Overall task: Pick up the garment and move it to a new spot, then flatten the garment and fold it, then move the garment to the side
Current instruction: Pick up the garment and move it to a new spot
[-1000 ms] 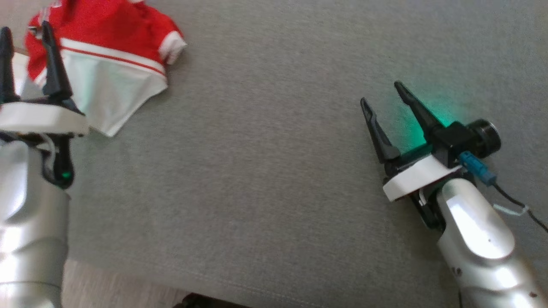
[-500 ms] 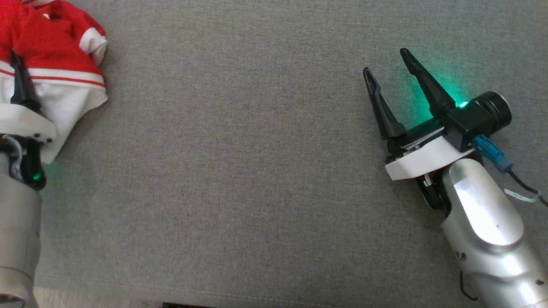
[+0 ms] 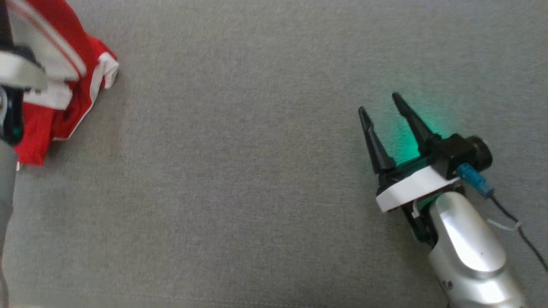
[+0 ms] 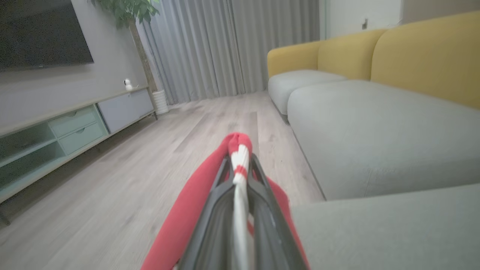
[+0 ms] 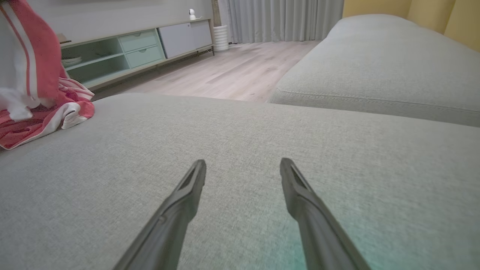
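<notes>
Your left gripper (image 4: 240, 159) pinches a red-and-white fold of the garment (image 3: 87, 55), whose lower part lies at the grey cushion's (image 3: 257, 171) left edge. Lift until the cloth clears, then carry it toward the open right gripper (image 3: 378, 102).

The right forearm (image 3: 466, 252) was glossy silver, capped by a white collar (image 3: 413, 188) from which two long, tapering black fingers (image 3: 373, 143) rose beside a black camera block (image 3: 454, 147) with a round lens, a blue plug (image 3: 471, 177) and a thin black cable (image 3: 531, 245) trailing off
</notes>
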You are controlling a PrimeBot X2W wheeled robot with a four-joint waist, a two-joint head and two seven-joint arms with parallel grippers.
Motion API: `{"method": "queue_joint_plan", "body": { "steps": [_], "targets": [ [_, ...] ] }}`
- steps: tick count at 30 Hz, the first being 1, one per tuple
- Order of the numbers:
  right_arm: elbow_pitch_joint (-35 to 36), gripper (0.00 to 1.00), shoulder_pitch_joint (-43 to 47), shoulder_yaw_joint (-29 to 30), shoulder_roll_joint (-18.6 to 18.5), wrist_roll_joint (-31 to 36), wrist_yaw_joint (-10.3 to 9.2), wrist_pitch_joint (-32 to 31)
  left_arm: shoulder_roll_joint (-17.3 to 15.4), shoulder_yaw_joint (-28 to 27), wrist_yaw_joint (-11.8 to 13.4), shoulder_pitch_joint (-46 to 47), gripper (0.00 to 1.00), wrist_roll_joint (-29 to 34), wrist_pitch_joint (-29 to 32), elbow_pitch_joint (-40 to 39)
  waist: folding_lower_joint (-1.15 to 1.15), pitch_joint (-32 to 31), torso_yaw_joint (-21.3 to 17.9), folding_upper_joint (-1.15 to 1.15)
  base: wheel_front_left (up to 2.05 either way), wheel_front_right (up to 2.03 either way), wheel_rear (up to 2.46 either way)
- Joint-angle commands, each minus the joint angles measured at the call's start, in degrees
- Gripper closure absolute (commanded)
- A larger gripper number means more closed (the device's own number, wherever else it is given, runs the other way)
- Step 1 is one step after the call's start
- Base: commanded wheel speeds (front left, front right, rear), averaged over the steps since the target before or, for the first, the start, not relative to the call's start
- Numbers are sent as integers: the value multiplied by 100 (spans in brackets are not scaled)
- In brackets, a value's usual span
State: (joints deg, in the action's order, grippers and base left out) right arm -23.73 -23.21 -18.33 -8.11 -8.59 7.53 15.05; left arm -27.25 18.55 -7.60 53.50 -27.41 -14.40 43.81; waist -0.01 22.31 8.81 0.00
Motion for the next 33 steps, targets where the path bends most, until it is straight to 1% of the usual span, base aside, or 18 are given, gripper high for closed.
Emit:
{"method": "queue_joint_plan", "body": {
  "steps": [1, 3, 5, 8, 11, 14, 20, 23, 25, 28, 32, 33],
  "targets": [
    [138, 0, 89, -88, 128, -60, -4, -5, -366, -128, 11, 256, 100, 93, -57, -403, 1, -300, -244, 0, 0, 0, 0],
    [126, 0, 156, -71, 202, -95, -4, -5, -349, -8, 11, 291, 100, 207, -58, -756, 1, -435, -409, 0, 0, 0, 0],
    [111, 0, 228, -39, 273, -141, -4, -5, -266, 146, 11, 304, 100, 202, -58, -1080, 1, -557, -590, 0, 0, 0, 0],
    [92, 0, 300, -64, 361, -165, -4, -5, -202, 567, 11, 324, 100, 153, -59, -1475, 1, -692, -921, 0, 0, 0, 0],
    [77, 0, 333, -107, 421, -188, -4, -5, -49, 952, 11, 372, 100, 17, -59, -1767, 1, -775, -1249, 0, 0, 0, 0],
    [80, 0, 342, -195, 469, -226, -4, -5, 259, 1265, 11, 348, 100, -82, -59, -1959, 1, -836, -1596, 0, 0, 0, 0],
    [81, 0, 397, -414, 515, -319, -4, -5, 1114, 1811, 11, 261, 100, -483, -59, -2127, 1, -874, -2219, 0, 0, 0, 0],
    [89, 0, 424, -512, 520, -404, -4, -5, 1535, 2031, 11, 224, 100, -609, -60, -2178, 1, -884, -2458, 0, 0, 0, 0],
    [110, 0, 447, -567, 521, -475, -4, -5, 1758, 2172, 11, 169, 100, -634, -60, -2152, 1, -900, -2580, 0, 0, 0, 0],
    [127, 0, 456, -604, 522, -548, -4, -5, 1981, 2286, 11, 35, 100, -726, -60, -2040, 1, -903, -2681, 0, 0, 0, 0],
    [133, 0, 469, -557, 522, -563, -4, -5, 2040, 2389, 11, -134, 100, -746, -60, -1849, 1, -908, -2659, 0, 0, 0, 0],
    [135, 0, 475, -525, 522, -557, -4, -5, 2040, 2355, 11, -202, 71, -722, -60, -1801, 1, -908, -2629, 0, 0, 0, 0]
  ]
}}
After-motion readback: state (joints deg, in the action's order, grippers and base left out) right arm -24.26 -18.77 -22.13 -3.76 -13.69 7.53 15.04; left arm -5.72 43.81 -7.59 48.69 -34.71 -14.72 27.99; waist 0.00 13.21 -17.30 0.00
